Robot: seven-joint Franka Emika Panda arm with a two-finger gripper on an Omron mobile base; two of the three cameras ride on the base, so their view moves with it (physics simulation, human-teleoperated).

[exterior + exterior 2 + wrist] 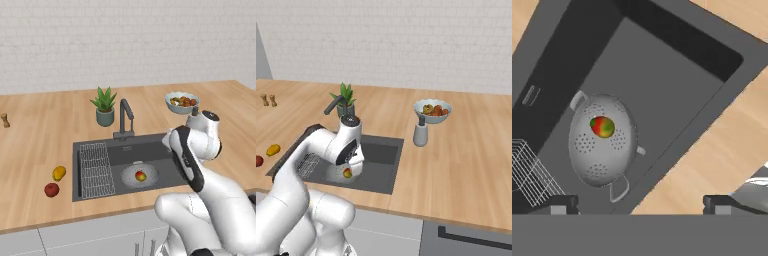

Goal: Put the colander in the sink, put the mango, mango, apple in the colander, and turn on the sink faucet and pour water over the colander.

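Now | pincer [639,202] released, empty | mango [59,173] on left table: smooth, rounded, likely slippery; grip across its middle

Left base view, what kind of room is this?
A kitchen, most likely: a wooden counter holds a dark sink with a tall faucet, a colander sits in the basin, and fruit lies beside it, a mango and an apple.
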